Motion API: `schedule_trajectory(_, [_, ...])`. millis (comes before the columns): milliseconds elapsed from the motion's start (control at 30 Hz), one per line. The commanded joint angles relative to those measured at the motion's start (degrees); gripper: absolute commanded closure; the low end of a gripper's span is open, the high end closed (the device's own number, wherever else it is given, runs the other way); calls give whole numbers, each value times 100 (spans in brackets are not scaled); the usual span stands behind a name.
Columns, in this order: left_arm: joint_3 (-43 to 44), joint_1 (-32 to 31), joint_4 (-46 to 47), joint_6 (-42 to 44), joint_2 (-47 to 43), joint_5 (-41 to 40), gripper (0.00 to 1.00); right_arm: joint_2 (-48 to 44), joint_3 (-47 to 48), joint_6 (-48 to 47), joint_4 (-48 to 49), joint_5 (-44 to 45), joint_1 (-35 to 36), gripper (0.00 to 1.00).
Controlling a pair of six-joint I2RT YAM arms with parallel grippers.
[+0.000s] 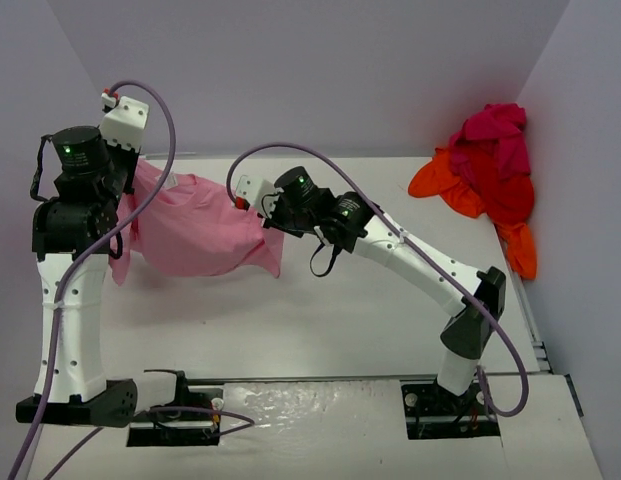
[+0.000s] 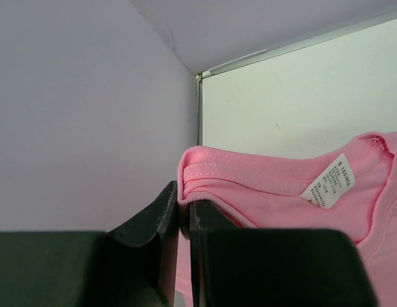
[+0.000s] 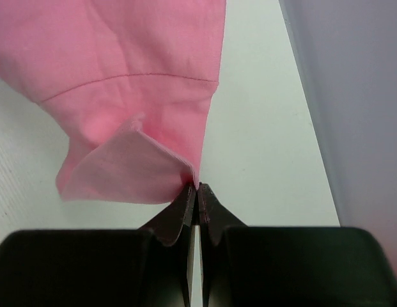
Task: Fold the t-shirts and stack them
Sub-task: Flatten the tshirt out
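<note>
A light pink t-shirt (image 1: pixel 200 228) hangs in the air, stretched between my two grippers above the left half of the table. My left gripper (image 2: pixel 183 206) is shut on its collar edge, with the white label (image 2: pixel 327 181) showing to the right. My right gripper (image 3: pixel 197 187) is shut on a corner of the pink t-shirt (image 3: pixel 131 70), which hangs away from its fingertips. In the top view the left gripper (image 1: pixel 140 178) holds the cloth's left end and the right gripper (image 1: pixel 258 205) its right end. Orange, red and magenta t-shirts (image 1: pixel 490 170) lie crumpled in a heap at the back right.
White walls close the table (image 1: pixel 320 320) at the back and both sides. The left wall (image 2: pixel 83 115) stands close to my left gripper. The right arm (image 1: pixel 430 270) stretches across the middle of the table. Cables loop above both arms.
</note>
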Motion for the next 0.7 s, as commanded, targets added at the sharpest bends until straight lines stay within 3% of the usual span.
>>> schedule_trajectory(0, [558, 30, 115, 141, 5, 161, 100, -822, -140, -37, -374, -392, 31, 100])
schedule_trajectory(333, [1884, 0, -6, 535, 921, 223, 100, -1513, -945, -118, -903, -704, 152, 100])
schedule_trajectory(500, [3071, -627, -217, 652, 2587, 163, 100, -1804, -1627, -103, -927, -545, 140, 100])
schedule_trajectory(667, [3320, -1530, 6, 887, 3915, -52, 100, -1877, -2339, 46, -933, -349, 89, 100])
